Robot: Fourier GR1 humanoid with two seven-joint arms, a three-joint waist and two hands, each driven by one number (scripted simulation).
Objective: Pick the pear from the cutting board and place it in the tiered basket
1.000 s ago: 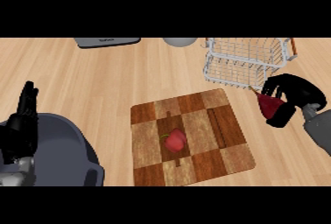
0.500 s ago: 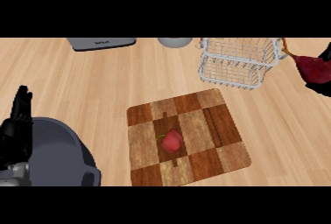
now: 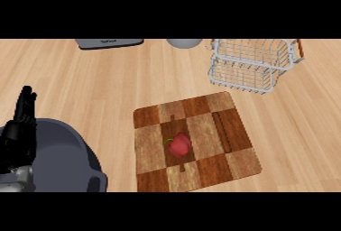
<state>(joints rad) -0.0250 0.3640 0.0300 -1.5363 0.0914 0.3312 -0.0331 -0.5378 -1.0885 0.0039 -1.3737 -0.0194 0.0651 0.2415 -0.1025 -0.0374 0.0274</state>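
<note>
Counter (image 3: 80,81) of light wood grain fills the view, with wide bare stretches left of the board and along the right side below the basket. Board (image 3: 195,141) sits mid-frame, slightly rotated, a rounded-corner checker of dark and pale wood squares with a narrow dark groove along its right part; its lower edge comes close to the bottom of the view. Pear (image 3: 179,145), red and lumpy with a small green bit at its upper left, lies on the board near its centre, touched by nothing. Basket (image 3: 253,63), white wire, open-topped, stands at top right, just behind the board's top right corner, with a reddish-brown handle end at its right rim. Grey rounded thing (image 3: 184,43) sits at the top edge just left of the basket; flat grey appliance (image 3: 108,43) is cut off at top left. Left hand (image 3: 20,131) shows at the left edge, black, fingers straight and pointing up, holding nothing, resting over a dark grey rounded pot (image 3: 60,158). Right hand is out of view.
</note>
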